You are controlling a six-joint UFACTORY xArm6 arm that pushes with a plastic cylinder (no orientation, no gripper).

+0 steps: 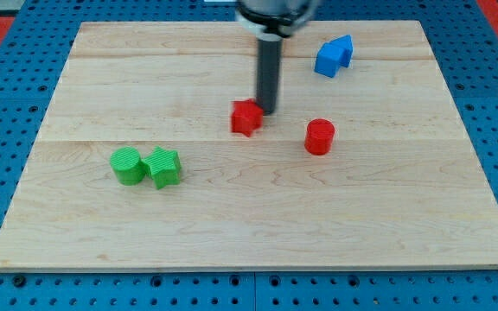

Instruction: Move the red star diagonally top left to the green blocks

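Note:
The red star (245,117) lies near the middle of the wooden board. My tip (268,111) stands just to the star's right and a little above it, touching or almost touching its edge. The green cylinder (128,165) and the green star (163,167) sit side by side, touching, at the view's left, below and to the left of the red star.
A red cylinder (319,136) stands to the right of the red star. A blue block (333,55) of irregular shape lies near the view's top right. The wooden board (249,233) rests on a blue perforated table.

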